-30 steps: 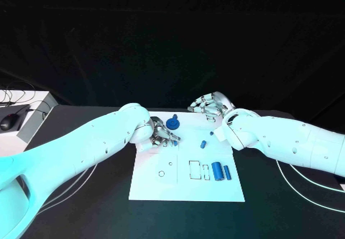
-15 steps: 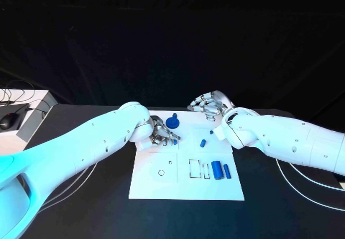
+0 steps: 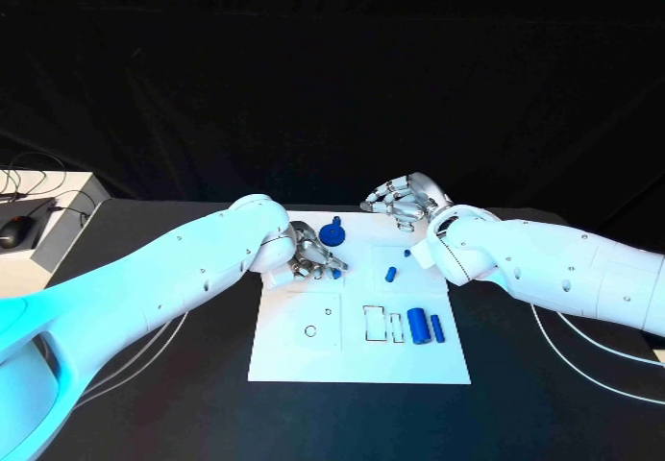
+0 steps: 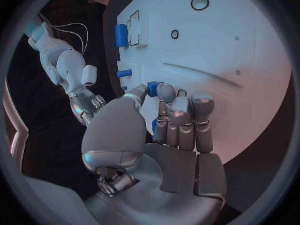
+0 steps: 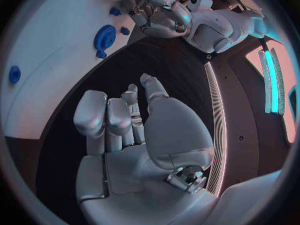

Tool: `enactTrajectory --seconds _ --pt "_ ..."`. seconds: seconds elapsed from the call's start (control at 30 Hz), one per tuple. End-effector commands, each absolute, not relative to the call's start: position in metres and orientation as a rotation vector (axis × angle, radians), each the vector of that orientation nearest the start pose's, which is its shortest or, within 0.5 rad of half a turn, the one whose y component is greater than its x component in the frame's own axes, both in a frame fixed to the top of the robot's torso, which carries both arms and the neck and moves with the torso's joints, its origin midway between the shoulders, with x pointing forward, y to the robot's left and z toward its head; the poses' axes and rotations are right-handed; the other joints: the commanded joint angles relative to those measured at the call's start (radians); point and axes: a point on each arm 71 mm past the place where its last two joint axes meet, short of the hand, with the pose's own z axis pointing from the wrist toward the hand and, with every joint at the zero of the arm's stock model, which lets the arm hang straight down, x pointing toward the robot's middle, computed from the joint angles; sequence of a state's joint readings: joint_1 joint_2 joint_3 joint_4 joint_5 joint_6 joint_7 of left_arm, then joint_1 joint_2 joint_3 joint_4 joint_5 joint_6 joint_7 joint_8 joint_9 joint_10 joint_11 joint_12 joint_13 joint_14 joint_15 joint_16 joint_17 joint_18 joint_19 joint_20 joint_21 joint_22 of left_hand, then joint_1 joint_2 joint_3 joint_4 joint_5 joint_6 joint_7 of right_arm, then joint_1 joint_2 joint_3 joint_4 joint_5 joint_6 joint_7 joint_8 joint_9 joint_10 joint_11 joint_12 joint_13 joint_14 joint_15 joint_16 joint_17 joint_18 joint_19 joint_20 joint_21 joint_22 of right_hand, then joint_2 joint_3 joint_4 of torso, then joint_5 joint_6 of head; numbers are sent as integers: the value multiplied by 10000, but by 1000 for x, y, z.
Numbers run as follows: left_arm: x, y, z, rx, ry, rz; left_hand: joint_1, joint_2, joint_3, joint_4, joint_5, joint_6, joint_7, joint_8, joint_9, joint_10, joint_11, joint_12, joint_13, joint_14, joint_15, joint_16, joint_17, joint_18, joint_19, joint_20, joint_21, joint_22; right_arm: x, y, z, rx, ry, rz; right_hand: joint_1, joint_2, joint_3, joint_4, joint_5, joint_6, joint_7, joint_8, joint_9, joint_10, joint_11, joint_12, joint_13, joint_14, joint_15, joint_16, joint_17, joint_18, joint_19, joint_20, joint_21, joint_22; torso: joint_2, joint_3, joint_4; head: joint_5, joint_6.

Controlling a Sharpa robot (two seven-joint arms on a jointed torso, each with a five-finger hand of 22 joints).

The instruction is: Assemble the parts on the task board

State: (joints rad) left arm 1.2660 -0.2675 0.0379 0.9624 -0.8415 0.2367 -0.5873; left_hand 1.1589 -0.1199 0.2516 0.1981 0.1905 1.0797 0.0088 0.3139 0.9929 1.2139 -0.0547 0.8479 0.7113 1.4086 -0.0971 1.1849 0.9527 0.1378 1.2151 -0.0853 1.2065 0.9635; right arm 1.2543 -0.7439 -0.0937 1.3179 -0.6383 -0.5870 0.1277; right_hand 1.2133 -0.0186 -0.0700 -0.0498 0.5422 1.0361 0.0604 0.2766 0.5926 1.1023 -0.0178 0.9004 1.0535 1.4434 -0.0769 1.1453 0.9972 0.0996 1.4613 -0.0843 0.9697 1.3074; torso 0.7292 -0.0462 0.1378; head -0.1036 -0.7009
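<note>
The white task board (image 3: 298,360) lies in the middle of the black table. My left hand (image 3: 312,257) rests low over its far left part, fingers curled, and has a small blue part (image 4: 153,88) between thumb and a finger, not yet gripped. Just beyond that hand stands a blue gear with a knob (image 3: 332,233). A short blue peg (image 3: 392,276) and a tiny blue piece (image 3: 407,254) lie right of the hand. Two blue cylinders (image 3: 426,328) lie beside rectangular slots (image 3: 377,325). My right hand (image 3: 402,204) hovers over the board's far edge, fingers loosely bent, holding nothing.
A round hole (image 3: 310,332) sits in the board's near left part. A pale side stand with a mouse (image 3: 17,233) and cables is at the far left. Thin cables (image 3: 596,360) trail on the table to the right.
</note>
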Motion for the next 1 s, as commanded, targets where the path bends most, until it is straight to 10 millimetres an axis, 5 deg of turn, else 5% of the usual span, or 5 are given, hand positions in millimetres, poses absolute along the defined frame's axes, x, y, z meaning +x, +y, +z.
enactTrajectory --seconds 0.03,0.73,1.0 --pt "555 62 -203 -3194 24406 -5881 64 -132 586 -138 -18 15 -73 -73 -52 7 -51 65 -23 -2 -98 49 16 -161 62 -51 -55 49 532 -228 -179 6113 14689 9254 -78 47 32 -19 22 2 -10 -47 14 53 6 -63 13 43 -50 -49 17 -64 689 -111 -34 1266 -5 3 6 9 -10" --pt "554 63 -203 -3096 24440 -5992 -271 -244 3084 -1160 276 -129 -61 -185 -127 -56 -76 -8 -56 -14 -102 13 39 -231 51 -107 -151 213 532 -228 -180 6117 14724 9254 -90 59 29 -13 18 8 -14 -51 30 71 3 -52 26 46 -53 -45 23 -66 692 -114 -15 1270 -2 7 1 36 -43" --pt "553 61 -203 -3174 24354 -6229 -278 -132 3807 -2098 1941 -280 67 -85 77 8 -48 -124 -100 -10 -89 -12 35 -237 70 -142 -134 279 531 -228 -181 6124 14755 9281 -110 72 25 2 31 8 -17 -60 47 80 1 -47 38 45 -54 -43 28 -66 691 -116 -19 1268 -5 12 2 58 -45"
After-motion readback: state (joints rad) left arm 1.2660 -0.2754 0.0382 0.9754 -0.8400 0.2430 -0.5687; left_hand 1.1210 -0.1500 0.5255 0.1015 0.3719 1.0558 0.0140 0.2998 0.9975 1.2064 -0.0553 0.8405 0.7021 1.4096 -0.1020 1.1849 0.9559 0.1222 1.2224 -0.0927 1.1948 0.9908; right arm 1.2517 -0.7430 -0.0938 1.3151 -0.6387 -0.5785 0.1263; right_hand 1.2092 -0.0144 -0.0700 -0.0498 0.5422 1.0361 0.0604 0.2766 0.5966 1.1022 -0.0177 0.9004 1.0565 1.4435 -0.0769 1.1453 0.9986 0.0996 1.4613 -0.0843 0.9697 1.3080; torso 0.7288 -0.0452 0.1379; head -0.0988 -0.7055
